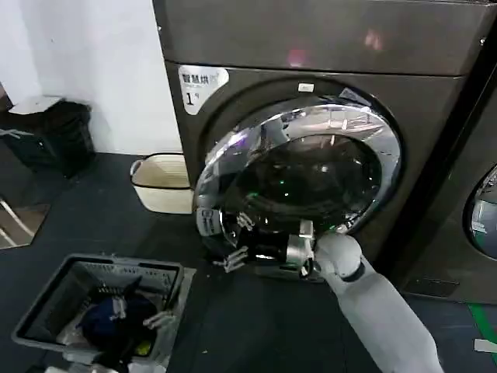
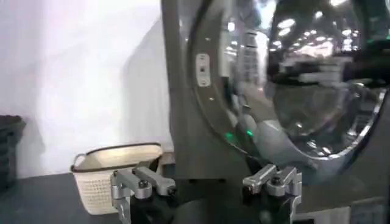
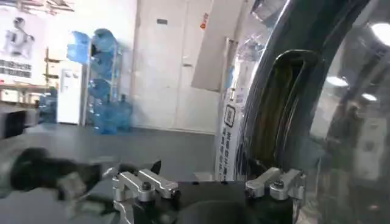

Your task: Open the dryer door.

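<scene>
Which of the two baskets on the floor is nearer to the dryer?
The cream basket, standing against the wall right beside the dryer. The grey basket with dark laundry sits farther out, close to the left gripper.

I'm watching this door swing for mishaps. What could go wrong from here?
The right gripper, open, sits at the lower rim of the dryer door, which is partly open; its fingers could slip off the shiny chrome. The door may swing toward the white basket beside the machine. The left gripper hovers over the grey basket.
</scene>
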`<state>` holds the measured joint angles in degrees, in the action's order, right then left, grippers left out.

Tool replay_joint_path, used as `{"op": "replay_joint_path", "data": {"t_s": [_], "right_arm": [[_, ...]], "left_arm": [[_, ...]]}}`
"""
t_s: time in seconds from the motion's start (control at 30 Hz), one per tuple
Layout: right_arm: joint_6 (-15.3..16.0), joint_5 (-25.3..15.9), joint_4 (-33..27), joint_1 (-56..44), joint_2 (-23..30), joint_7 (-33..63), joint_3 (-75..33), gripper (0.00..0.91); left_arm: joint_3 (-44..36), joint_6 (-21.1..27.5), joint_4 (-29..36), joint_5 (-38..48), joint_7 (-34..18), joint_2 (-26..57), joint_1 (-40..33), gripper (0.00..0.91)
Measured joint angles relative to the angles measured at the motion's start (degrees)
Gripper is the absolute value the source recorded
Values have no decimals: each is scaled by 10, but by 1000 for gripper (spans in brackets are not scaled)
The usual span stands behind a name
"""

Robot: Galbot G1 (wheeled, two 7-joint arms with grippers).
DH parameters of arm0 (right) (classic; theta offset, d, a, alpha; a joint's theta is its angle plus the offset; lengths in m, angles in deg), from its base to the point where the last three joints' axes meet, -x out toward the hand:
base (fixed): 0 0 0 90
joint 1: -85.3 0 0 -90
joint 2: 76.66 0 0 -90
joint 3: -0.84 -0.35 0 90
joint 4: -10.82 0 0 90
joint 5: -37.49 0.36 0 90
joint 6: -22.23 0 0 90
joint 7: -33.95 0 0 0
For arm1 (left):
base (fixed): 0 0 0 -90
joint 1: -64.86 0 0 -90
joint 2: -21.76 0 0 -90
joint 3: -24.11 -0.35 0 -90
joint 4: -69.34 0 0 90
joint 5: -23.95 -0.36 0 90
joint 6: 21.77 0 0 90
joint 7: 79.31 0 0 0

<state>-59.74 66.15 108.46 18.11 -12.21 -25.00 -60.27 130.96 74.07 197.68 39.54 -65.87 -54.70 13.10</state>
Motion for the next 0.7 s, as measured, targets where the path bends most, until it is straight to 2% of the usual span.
{"op": "replay_joint_path", "data": {"t_s": [0.3,0.7], "right_arm": [[-3,11,17,-18,-25,-62,-19,907],[-16,12,35,-47,-50,-127,-37,907]], "left_arm": [[31,18,-11,34,-10,26,-36,907],[22,31,-20,86,-14,66,-78,907]]}}
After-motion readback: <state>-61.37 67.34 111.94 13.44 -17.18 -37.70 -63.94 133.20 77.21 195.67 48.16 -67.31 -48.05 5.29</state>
